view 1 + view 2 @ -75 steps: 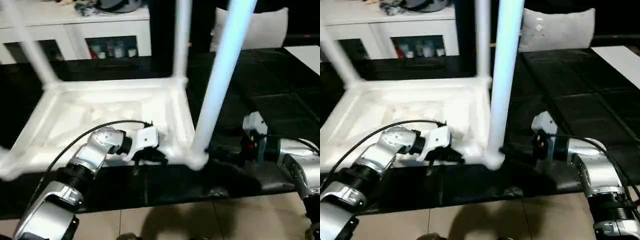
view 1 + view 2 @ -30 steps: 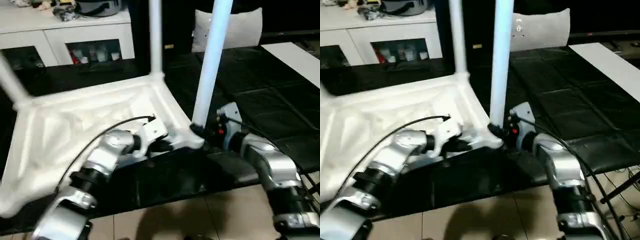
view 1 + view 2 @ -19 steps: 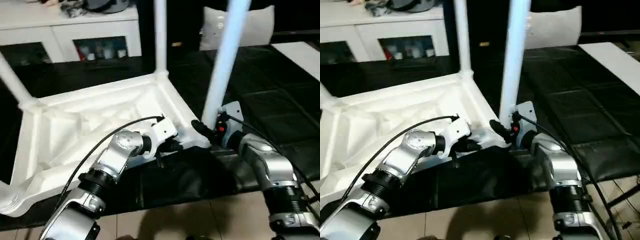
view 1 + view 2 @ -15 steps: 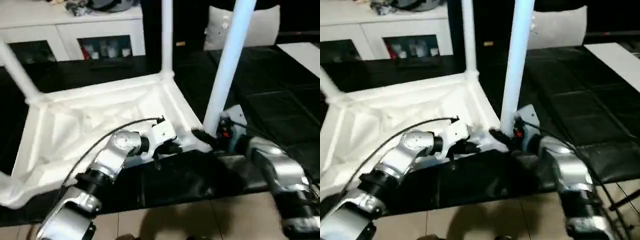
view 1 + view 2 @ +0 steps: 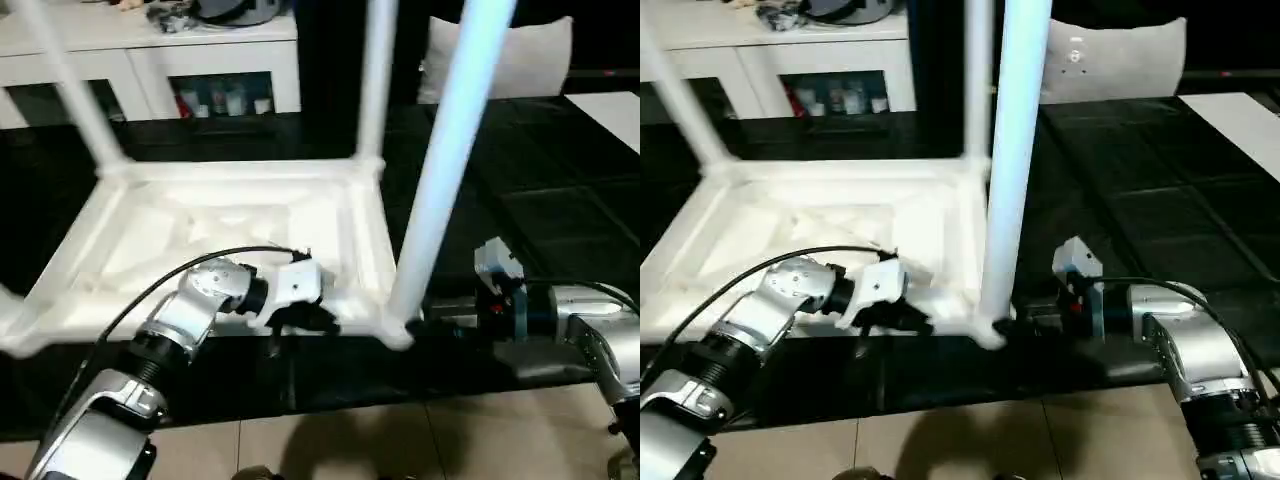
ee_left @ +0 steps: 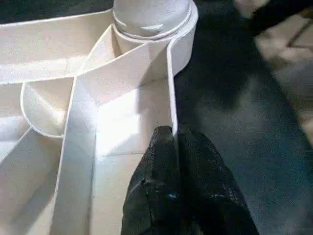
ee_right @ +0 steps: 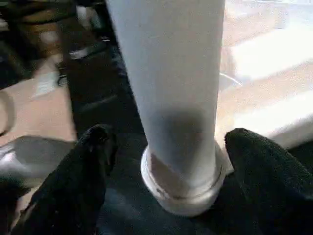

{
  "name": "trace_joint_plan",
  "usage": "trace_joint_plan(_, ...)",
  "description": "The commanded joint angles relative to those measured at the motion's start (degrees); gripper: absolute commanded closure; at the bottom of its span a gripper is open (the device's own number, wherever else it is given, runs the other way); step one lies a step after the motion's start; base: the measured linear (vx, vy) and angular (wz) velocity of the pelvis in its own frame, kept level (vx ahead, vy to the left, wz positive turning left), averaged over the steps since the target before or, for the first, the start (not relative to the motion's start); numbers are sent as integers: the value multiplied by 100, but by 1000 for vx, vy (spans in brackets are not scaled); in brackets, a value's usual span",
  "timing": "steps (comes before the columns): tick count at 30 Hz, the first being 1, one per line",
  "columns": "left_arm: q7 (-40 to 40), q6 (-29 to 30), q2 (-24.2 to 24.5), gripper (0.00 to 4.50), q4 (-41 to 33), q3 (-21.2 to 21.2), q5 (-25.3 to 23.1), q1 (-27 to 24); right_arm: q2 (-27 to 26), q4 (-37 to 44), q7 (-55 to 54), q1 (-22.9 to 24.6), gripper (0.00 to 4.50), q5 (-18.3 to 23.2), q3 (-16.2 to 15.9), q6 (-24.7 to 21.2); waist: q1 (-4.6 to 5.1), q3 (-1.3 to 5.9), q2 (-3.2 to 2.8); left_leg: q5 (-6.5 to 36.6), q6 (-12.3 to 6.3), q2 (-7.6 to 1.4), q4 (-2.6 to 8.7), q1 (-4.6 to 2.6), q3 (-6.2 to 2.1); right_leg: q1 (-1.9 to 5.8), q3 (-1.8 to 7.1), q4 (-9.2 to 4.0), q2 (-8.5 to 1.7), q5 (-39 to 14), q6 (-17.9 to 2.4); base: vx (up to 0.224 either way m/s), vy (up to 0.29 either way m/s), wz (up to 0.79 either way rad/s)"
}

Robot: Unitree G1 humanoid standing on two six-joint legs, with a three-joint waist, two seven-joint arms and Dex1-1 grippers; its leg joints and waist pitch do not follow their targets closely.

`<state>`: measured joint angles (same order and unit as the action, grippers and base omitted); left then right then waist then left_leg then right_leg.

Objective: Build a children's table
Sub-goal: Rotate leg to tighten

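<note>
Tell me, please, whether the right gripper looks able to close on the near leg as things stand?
Probably yes: the right gripper is open, with a finger on either side of the leg near its socket, and nothing lies between them.

1. The table (image 5: 230,225) looked like smooth white plastic with a slight sheen, its ribs (image 6: 78,127) thin moulded walls.
2. The leg (image 7: 171,88) was smooth and matt.
3. The mat (image 5: 560,220) under it was black and glossy, leather-like.
4. The forearms (image 5: 1185,345) were brushed silver metal.
5. The fingers (image 6: 168,196) looked like matt, rough black rubber.
6. The floor (image 5: 400,440) was smooth beige tile.
</note>
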<state>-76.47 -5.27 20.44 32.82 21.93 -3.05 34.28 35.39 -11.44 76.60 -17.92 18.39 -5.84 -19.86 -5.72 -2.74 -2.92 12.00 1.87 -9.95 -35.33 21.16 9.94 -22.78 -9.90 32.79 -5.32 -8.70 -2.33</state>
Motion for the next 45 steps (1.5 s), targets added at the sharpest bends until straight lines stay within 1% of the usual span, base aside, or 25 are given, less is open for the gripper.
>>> trace_joint_plan(1, -380, -151, 47, 450, -111, 240, -25, 96, 92, 38, 214, -57, 92, 63, -106, -10, 0, 412, 125, 799, -585, -415, 395, -50, -135, 336, 420, -454, -498, -2107, -457, 0, 0, 0)
trace_joint_plan(4, -604, -184, 101, 450, -193, 315, 53, 83, 137, -16, 435, -100, 130, 71, -179, -50, -32, 413, 127, 809, -548, -411, 394, -46, -131, 343, 427, -449, -509, -2139, -453, 0, 0, 0)
trace_joint_plan(8, -803, -217, 88, 450, -280, 397, 99, 83, 124, -18, 586, -115, 148, 114, -276, -43, -60, 409, 152, 797, -515, -397, 394, -53, -121, 338, 425, -463, -501, -2250, -401, 0, 0, 0)
trace_joint_plan(15, -862, -266, 19, 450, -288, 423, 130, 112, -21, -67, 608, -153, 217, 63, -395, 43, -69, 413, 140, 812, -477, -404, 397, -59, -129, 333, 418, -471, -501, -2287, -370, 0, 0, 0)
trace_joint_plan(16, -861, -269, 17, 450, -287, 432, 134, 112, -36, -63, 630, -153, 223, 77, -396, 36, -67, 415, 152, 794, -480, -407, 398, -53, -130, 335, 421, -465, -498, -2254, -369, 0, 0, 0)
trace_joint_plan(22, -872, -234, 6, 450, -289, 431, 163, 79, -100, -66, 631, -158, 244, 171, -371, -11, -66, 410, 149, 794, -476, -387, 393, -54, -121, 335, 414, -484, -497, -2357, -318, 0, 0, 0)
trace_joint_plan(23, -837, -152, -8, 450, -312, 406, 193, 56, -139, -36, 610, -141, 245, 232, -337, -64, -70, 408, 124, 802, -470, -387, 394, -55, -125, 335, 412, -482, -496, -2363, -315, 0, 0, 0)
trace_joint_plan(24, -766, -57, -28, 450, -330, 378, 205, 40, -182, 3, 568, -124, 246, 286, -296, -119, -64, 412, 138, 803, -465, -388, 395, -53, -124, 338, 410, -483, -493, -2357, -305, 0, 0, 0)
trace_joint_plan(26, -460, 227, -105, 450, -368, 283, 191, 15, -318, 149, 192, -75, 246, 327, -177, -328, -52, 406, 115, 818, -434, -403, 404, -54, -136, 335, 408, -476, -490, -2334, -336, 0, 0, 0)
trace_joint_plan(27, -283, 367, -152, 450, -380, 236, 170, 12, -386, 186, -56, -67, 246, 273, -138, -394, -38, 392, 130, 875, -409, -388, 403, -57, -129, 329, 401, -502, -488, -2448, -305, 0, 0, 0)
trace_joint_plan(28, -6, 628, -239, 450, -432, 176, 133, 3, -527, 187, -631, -70, 246, 49, -85, -447, -22, 380, 137, 908, -354, -368, 403, -74, -127, 322, 389, -533, -487, -2621, -246, 0, 0, 0)
trace_joint_plan(30, 226, 808, -319, 450, -506, 140, 92, -22, -743, 88, -1209, -104, 246, -199, -37, -337, 7, 363, 126, 953, -261, -351, 403, -106, -128, 291, 371, -579, -483, -2822, -196, 0, 0, 0)
trace_joint_plan(31, 365, 902, -381, 450, -550, 113, 82, -38, -897, 10, -1544, -142, 249, -266, 23, -388, 82, 364, 142, 1030, -193, -303, 396, -72, -137, 341, 328, -607, -493, -3068, -52, 0, 0, 0)
trace_joint_plan(32, 482, 1004, -439, 450, -596, 91, 76, -55, -1024, -56, -1823, -176, 251, -324, 70, -431, 107, 364, 140, 1035, -190, -303, 396, -66, -146, 339, 320, -623, -487, -3081, -16, 0, 0, 0)
trace_joint_plan(33, 703, 1169, -556, 450, -681, 63, 53, -91, -1229, -165, -2252, -245, 252, -425, 119, -516, 166, 373, 132, 1040, -158, -333, 411, -53, -176, 349, 316, -593, -485, -2986, -24, 0, 0, 0)
trace_joint_plan(34, 1016, 1422, -732, 450, -786, 42, 14, -132, -1496, -284, -2785, -325, 253, -579, 157, -593, 252, 363, 131, 1131, -148, -329, 405, -67, -177, 322, 300, -628, -477, -2986, -53, 0, 0, 0)
trace_joint_plan(35, 1023, 1428, -736, 450, -788, 42, 13, -132, -1502, -286, -2797, -327, 253, -582, 158, -594, 293, 369, 139, 1139, -136, -328, 401, -58, -183, 341, 303, -614, -486, -2949, -70, 0, 0, 0)
trace_joint_plan(36, 1216, 1571, -846, 450, -834, 34, -25, -141, -1655, -328, -3088, -359, 253, -649, 190, -649, 344, 372, 161, 1154, -177, -301, 393, -46, -179, 350, 299, -626, -490, -2953, -74, 0, 0, 0)
trace_joint_plan(37, 1399, 1673, -955, 450, -820, 15, -58, -123, -1782, -385, -3309, -394, 254, -696, 212, -660, 382, 366, 146, 1098, -224, -297, 389, -26, -177, 351, 307, -616, -488, -2924, -82, 0, 0, 0)
trace_joint_plan(38, 1828, 1913, -1206, 450, -796, -28, -148, -79, -2070, -517, -3835, -476, 254, -808, 261, -675, 397, 369, 144, 1067, -235, -300, 380, -30, -164, 342, 317, -622, -490, -2915, -90, 0, 0, 0)
trace_joint_plan(39, 1852, 1920, -1220, 450, -790, -31, -153, -74, -2085, -530, -3865, -482, 255, -815, 264, -672, 421, 364, 138, 1046, -229, -295, 374, -49, -164, 322, 302, -636, -484, -2921, -129, 0, 0, 0)
trace_joint_plan(40, 2449, 2093, -1590, 450, -621, -88, -301, 29, -2475, -897, -4630, -671, 255, -984, 352, -563, 430, 367, 165, 1039, -223, -294, 376, -45, -171, 333, 297, -638, -492, -2945, -123, 0, 0, 0)
trace_joint_plan(41, 2655, 2119, -1739, 450, -537, -85, -367, 65, -2623, -1092, -4933, -770, 255, -1075, 365, -477, 474, 357, 150, 1067, -208, -281, 368, -48, -167, 321, 279, -653, -482, -3012, -124, 0, 0, 0)
trace_joint_plan(42, 2683, 2122, -1759, 450, -525, -85, -377, 69, -2644, -1119, -4974, -784, 255, -1088, 366, -464, 499, 363, 147, 1099, -206, -276, 363, -71, -166, 315, 274, -675, -485, -3043, -97, 0, 0, 0)
trace_joint_plan(45, 3003, 2075, -1917, 450, -423, -17, -536, 75, -2910, -1459, -5240, -955, 255, -979, 581, -135, 536, 371, 102, 1187, -289, -313, 389, -38, -199, 345, 299, -641, -496, -2830, -122, 0, 0, 0)
